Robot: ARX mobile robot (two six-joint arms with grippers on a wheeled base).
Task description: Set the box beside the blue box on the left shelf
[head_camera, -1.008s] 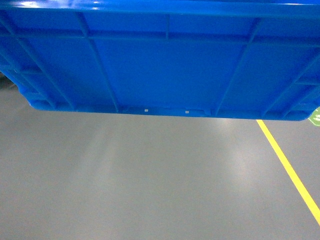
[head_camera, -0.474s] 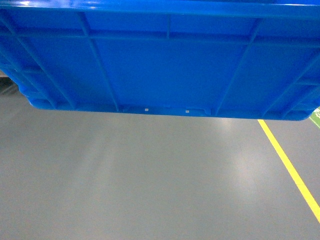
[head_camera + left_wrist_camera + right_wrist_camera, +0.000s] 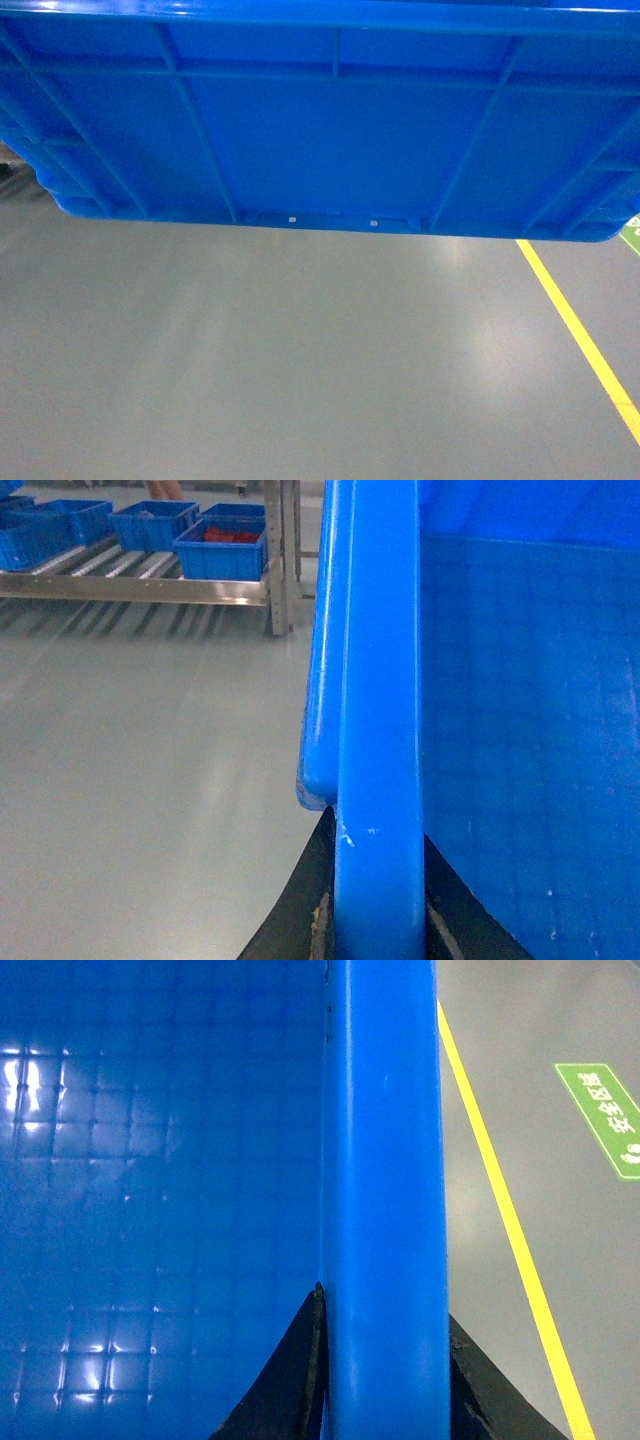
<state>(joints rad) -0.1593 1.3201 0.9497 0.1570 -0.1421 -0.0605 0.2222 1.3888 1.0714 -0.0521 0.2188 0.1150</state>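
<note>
- Two grippers carry the box (image 3: pixel 330 130) between them: the left gripper (image 3: pixel 375 920) pinches the rim on its side, one dark finger (image 3: pixel 290 910) outside the wall and one inside, and the right gripper (image 3: pixel 385 1380) clamps the opposite rim the same way.
- Judged from its moulded plastic, the box is stiff and fairly light, but wide and smooth, so it could slip or twist if either grip loosens.
- Thick rims at the two ends look like the sound places to hold it; the walls are too broad to span.
- Bright blue, it has ribbed outer walls and a grid-patterned floor inside, and appears empty in the parts shown.
- It hangs above the grey floor (image 3: pixel 300 360), well apart from the left shelf (image 3: pixel 140 585), where smaller blue boxes (image 3: pixel 222 548) sit on rollers.
</note>
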